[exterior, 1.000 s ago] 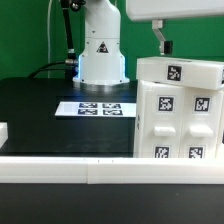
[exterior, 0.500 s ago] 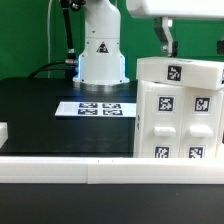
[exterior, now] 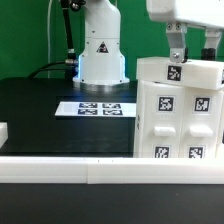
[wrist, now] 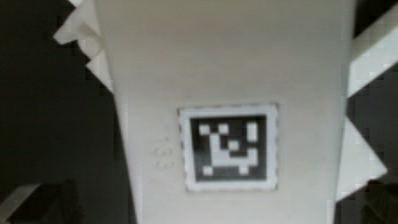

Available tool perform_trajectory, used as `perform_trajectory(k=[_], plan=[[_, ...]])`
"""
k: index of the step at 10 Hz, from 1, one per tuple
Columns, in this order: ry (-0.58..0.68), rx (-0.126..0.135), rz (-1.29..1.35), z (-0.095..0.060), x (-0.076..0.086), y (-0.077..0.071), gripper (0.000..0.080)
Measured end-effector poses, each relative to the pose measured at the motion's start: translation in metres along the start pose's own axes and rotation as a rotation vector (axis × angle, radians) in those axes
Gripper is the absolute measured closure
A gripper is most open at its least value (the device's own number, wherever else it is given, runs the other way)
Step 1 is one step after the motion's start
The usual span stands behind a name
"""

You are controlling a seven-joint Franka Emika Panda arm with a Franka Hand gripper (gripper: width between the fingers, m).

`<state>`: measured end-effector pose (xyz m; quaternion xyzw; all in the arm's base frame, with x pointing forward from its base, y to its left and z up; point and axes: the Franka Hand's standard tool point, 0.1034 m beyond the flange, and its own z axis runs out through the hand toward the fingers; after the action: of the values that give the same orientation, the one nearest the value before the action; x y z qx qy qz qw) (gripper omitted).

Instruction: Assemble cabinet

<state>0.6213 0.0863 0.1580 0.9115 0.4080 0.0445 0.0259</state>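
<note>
The cabinet [exterior: 178, 110] is a large white boxy body with several square marker tags, standing on the black table at the exterior view's right. My gripper [exterior: 195, 55] hangs just above its top edge, with dark fingers [exterior: 176, 45] spread, one above the top tag and the other to its right. In the wrist view the cabinet's white top face [wrist: 214, 90] with one tag fills the picture. My gripper [wrist: 205, 205] is open over it, with the dark fingertips [wrist: 32, 205] at the face's two sides. It holds nothing.
The marker board [exterior: 100, 108] lies flat on the black table in front of the robot base [exterior: 100, 50]. A white rail [exterior: 100, 168] runs along the front edge. A small white piece [exterior: 3, 131] sits at the exterior view's far left.
My gripper has turned and moved slightly down, staying above the cabinet's top.
</note>
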Motion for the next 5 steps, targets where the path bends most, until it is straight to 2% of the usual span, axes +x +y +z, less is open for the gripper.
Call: perform_trajectory(k=[4, 5], plan=[[-0.002, -0.005, 0.063, 0.0058, -0.0039, -0.0003, 0.0014], [-0.002, -0.006, 0.077, 0.0054, -0.0038, 0.0002, 0.0189]])
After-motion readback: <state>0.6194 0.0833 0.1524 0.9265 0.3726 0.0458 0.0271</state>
